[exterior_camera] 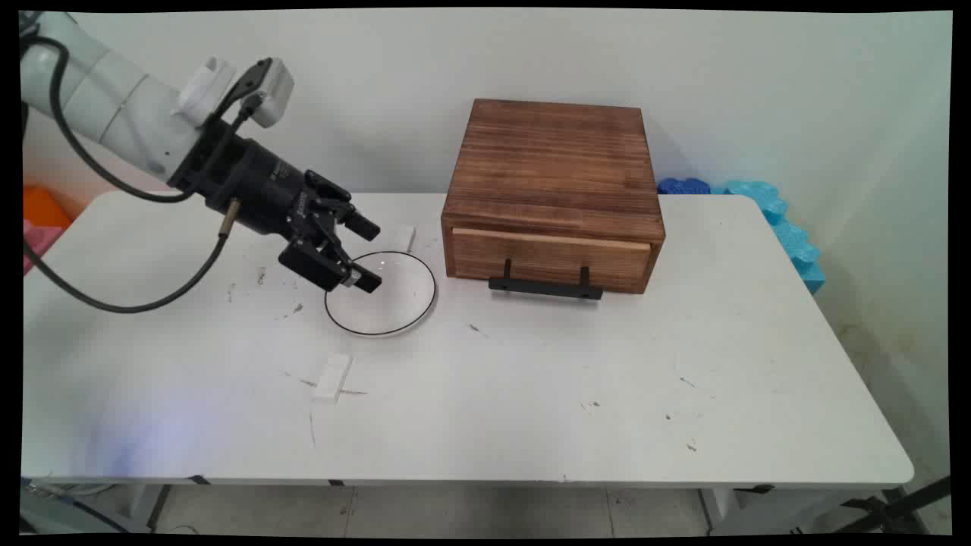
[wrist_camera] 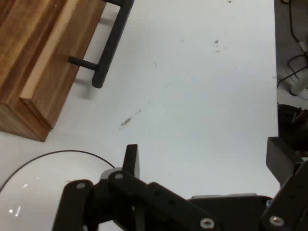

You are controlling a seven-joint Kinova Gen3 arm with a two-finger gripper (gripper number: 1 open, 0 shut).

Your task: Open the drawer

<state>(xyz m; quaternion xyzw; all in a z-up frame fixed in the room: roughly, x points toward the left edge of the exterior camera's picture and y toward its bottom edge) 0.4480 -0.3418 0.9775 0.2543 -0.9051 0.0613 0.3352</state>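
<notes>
My black gripper hangs open just above the left part of a white plate with a thin black rim, nothing between its fingers. In the hand view the gripper is spread wide over bare table, and the plate lies at the lower left beside one finger. A small white block lies on the table in front of the plate. A second white block lies just behind the plate.
A wooden box with a closed drawer and black bar handle stands right of the plate; box and handle fill the hand view's upper left. Blue foam pieces lie at the table's far right edge.
</notes>
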